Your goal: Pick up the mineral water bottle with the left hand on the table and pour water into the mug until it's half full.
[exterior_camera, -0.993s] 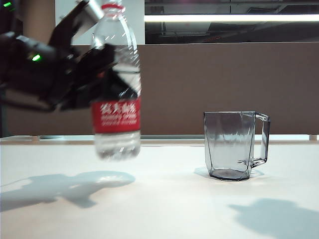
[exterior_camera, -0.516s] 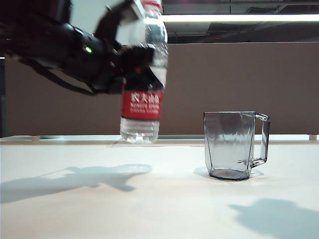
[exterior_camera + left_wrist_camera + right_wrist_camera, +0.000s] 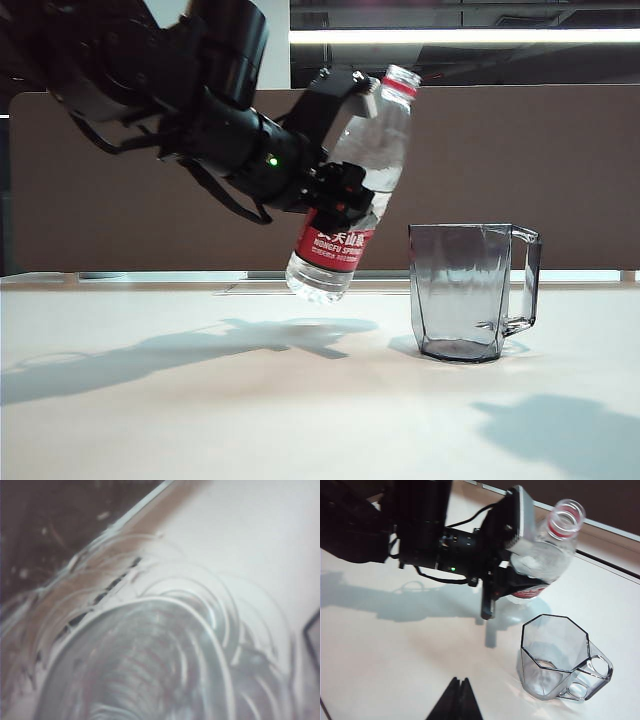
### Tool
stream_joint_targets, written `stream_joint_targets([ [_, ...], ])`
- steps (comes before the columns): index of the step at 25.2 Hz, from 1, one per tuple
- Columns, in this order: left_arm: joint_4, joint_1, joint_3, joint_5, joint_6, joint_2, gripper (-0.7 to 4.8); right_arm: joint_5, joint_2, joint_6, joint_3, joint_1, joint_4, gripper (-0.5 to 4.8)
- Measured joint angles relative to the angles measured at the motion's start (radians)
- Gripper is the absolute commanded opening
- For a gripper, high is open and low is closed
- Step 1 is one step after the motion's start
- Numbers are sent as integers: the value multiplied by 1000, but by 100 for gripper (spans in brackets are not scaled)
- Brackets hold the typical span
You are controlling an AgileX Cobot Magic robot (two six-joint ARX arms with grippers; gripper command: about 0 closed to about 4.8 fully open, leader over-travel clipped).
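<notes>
Nearest to me, the right gripper (image 3: 456, 700) hangs idle over the bare table (image 3: 200, 420), its black fingertips pressed together on nothing. Further back on the right the mug (image 3: 470, 290) stands upright and looks empty. Just left of it and higher, the left gripper (image 3: 345, 150) is clamped round the mineral water bottle (image 3: 355, 200), uncapped, mouth leaning toward the mug but short of its rim. Tip further from there, I reckon, and water hits the table.

left hand (image 3: 345, 150) carried mineral water bottle (image 3: 352, 190) rightward, near mug (image 3: 468, 290), now tilted
</notes>
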Motion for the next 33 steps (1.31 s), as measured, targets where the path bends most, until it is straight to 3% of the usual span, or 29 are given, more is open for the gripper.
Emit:
stream_joint_targets([
  [6,-61,0,84,0,93,61,183,1,0,0,0,0,-7,-9],
  [13,-66,0,86,-1,329,66,183,1,0,0,0,0,-8,-9],
  [18,-67,11,87,2,391,80,183,1,0,0,0,0,-8,-8],
  [20,-69,23,87,-2,469,88,184,1,0,0,0,0,-8,-9],
  [33,-64,25,88,-2,581,90,185,1,0,0,0,0,-8,-9],
])
